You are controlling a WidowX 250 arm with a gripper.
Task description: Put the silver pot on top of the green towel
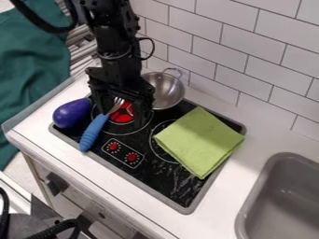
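The black gripper [122, 108] hangs over the rear left of the stovetop, its fingers open and spread to either side of the red burner centre. Just behind and to the right of it, the silver pot [167, 89] stands against the stove's back edge, its handle toward the tiled wall; the arm covers the pot's left side. The green towel [199, 141] lies folded flat on the right part of the stovetop, in front and to the right of the pot, apart from it.
A blue-handled fork [94, 131] lies on the stove below the gripper, its tines near the red burner. A purple eggplant [72, 113] rests at the stove's left edge. The grey sink [252, 205] is at the lower right, and a tiled wall [249, 74] runs behind.
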